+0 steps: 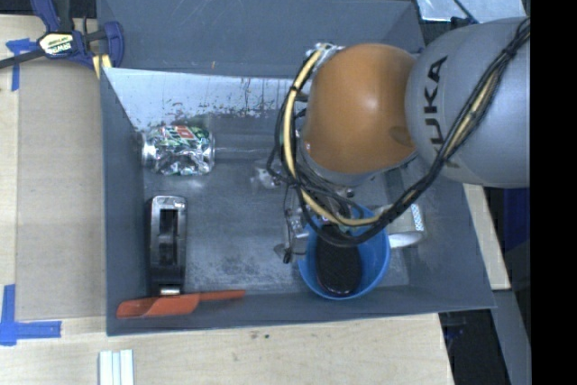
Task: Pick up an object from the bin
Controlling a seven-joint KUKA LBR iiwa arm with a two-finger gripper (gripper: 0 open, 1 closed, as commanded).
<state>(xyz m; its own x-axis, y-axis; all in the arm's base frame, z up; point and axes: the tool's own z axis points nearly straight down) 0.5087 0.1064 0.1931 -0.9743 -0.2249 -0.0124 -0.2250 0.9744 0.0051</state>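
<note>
My gripper (335, 262) shows just left of a round blue bowl (379, 266) with a dark body inside, at the bin's front right. The bowl's rim curves around the dark body on the left, front and right. A small silvery white thing (407, 228) lies just right of the bowl, partly hidden by the arm. Nothing can be seen held by the gripper.
A crushed green and silver can (178, 149) lies at the back left. A black tape dispenser (167, 243) rests along the left wall. A flat orange-red tool (180, 303) lies along the front wall. The arm's orange dome and cables hang over the bin's right half.
</note>
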